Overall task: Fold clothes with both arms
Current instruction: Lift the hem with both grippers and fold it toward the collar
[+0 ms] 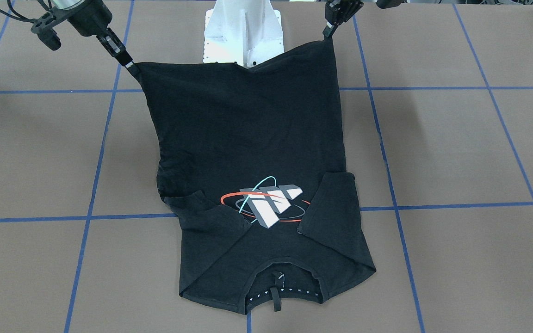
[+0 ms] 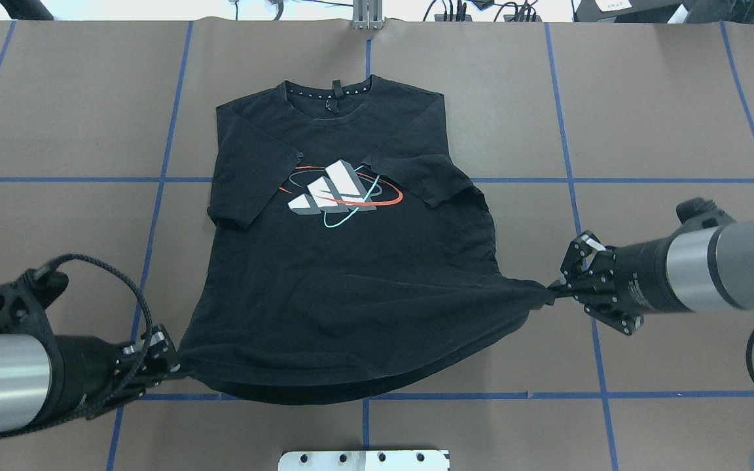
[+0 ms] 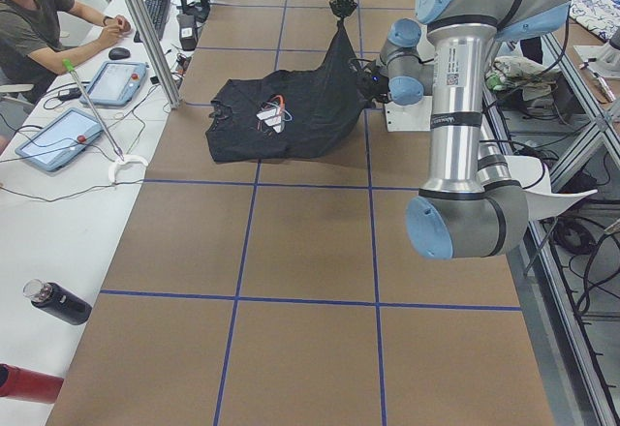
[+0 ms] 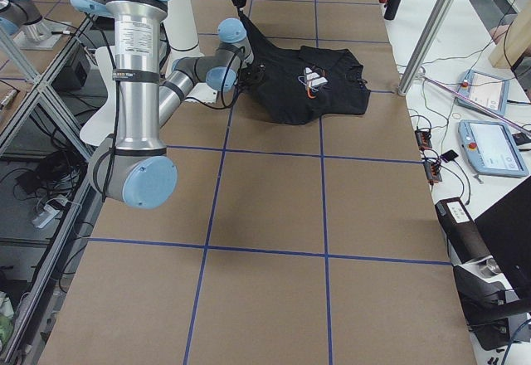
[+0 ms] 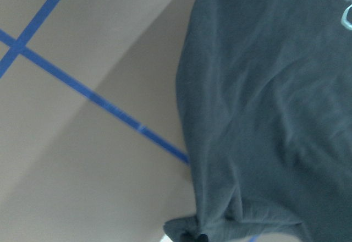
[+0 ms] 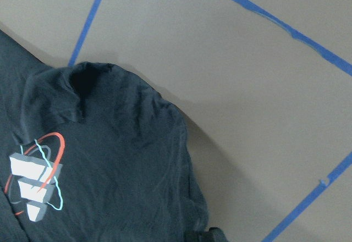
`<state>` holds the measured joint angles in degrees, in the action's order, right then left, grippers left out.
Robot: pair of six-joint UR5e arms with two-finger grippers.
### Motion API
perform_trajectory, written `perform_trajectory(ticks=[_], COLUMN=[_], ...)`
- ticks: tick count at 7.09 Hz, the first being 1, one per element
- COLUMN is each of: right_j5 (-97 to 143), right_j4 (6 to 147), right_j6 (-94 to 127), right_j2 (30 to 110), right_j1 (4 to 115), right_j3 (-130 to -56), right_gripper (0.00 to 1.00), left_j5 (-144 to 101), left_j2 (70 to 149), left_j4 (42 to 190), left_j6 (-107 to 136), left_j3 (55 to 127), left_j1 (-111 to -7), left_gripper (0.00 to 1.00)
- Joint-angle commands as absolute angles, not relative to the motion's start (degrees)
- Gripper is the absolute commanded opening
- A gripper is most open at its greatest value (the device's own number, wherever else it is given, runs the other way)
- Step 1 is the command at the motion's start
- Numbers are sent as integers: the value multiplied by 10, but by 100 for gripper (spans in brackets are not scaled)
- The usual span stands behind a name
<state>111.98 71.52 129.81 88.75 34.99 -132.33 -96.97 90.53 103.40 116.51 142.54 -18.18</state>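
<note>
While the black two-finger left gripper (image 2: 176, 374) and right gripper (image 2: 555, 290) each pinch closed on a hem corner, the black short-sleeved cotton T-shirt (image 2: 338, 261) hangs lifted at that end, near the white pedestal base (image 2: 364, 460). Collar end lies flat, far from that base, sleeves folded inward.

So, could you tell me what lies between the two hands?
The shirt, its hem stretched from left hand to right hand, in the overhead view.
</note>
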Motion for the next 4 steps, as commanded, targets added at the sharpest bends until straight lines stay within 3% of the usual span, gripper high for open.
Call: perform_trajectory(ticks=[1, 2, 4], right_j5=[1172, 1170, 1159], right_j4=[811, 860, 867], right_j6=[1269, 1216, 1189], right_j2=[724, 689, 642], right_j1=[452, 475, 502], right_j3=[-1219, -1196, -1115], right_gripper=[0, 0, 0], left_j5=[-1044, -1081, -1084], left_j2=[1025, 1073, 1080], left_j4=[983, 981, 997], left_j6=[1050, 1016, 941], left_j3=[1331, 1258, 1192], left_j1=[-347, -406, -473], left_gripper=[0, 0, 0])
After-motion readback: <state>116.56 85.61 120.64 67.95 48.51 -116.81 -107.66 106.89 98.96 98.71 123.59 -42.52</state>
